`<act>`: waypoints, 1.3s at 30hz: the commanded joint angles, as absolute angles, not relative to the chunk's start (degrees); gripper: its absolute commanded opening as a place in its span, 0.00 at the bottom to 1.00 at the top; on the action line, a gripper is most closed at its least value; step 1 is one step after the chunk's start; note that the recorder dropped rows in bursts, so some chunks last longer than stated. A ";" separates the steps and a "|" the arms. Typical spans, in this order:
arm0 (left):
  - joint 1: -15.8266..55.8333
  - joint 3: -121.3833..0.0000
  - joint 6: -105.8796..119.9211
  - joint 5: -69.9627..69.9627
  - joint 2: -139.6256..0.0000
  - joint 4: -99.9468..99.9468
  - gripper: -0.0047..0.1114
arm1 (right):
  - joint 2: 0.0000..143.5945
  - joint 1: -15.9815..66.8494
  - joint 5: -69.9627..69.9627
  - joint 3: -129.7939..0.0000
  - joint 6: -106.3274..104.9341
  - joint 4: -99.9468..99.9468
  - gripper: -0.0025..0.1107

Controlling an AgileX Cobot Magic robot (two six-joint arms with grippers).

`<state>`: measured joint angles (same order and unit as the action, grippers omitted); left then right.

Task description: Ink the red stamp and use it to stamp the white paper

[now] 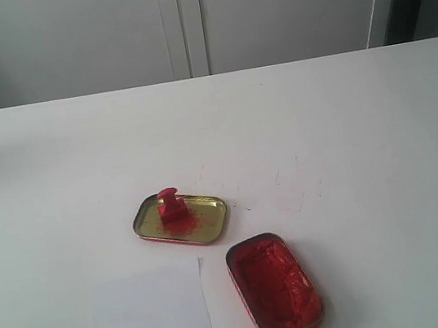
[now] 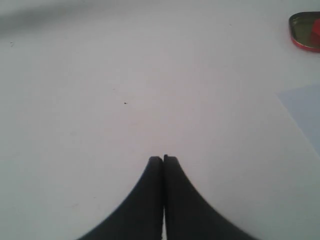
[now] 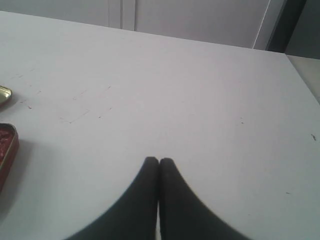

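The small red stamp (image 1: 170,208) stands upright in the gold tin lid (image 1: 208,226) near the middle of the table. An open oblong tin of red ink (image 1: 274,288) lies to its front right. The white paper (image 1: 149,310) lies flat at the front left. Neither arm shows in the exterior view. My left gripper (image 2: 163,159) is shut and empty above bare table; the lid (image 2: 298,27) with a bit of the stamp (image 2: 316,33) and a corner of the paper (image 2: 306,110) show at that view's edge. My right gripper (image 3: 159,161) is shut and empty, the ink tin (image 3: 6,150) off to its side.
The white table (image 1: 347,136) carries faint red smudges (image 1: 290,195) right of the lid. Pale cabinet doors (image 1: 181,21) stand behind the far edge. The table's right edge (image 3: 300,75) shows in the right wrist view.
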<state>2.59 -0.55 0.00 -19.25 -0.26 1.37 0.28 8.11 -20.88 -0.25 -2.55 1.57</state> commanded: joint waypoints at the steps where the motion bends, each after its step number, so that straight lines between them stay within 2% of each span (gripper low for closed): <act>1: 2.49 0.00 0.00 -17.59 0.00 1.79 0.04 | 0.00 7.83 -20.01 0.00 -2.82 1.84 0.02; 25: 2.49 0.00 0.00 19.08 0.00 1.79 0.04 | 0.00 7.83 -20.01 0.00 -2.82 1.84 0.02; 39: 2.49 0.00 0.00 24.51 0.00 1.79 0.04 | 0.00 7.83 -20.01 0.00 -1.42 1.84 0.02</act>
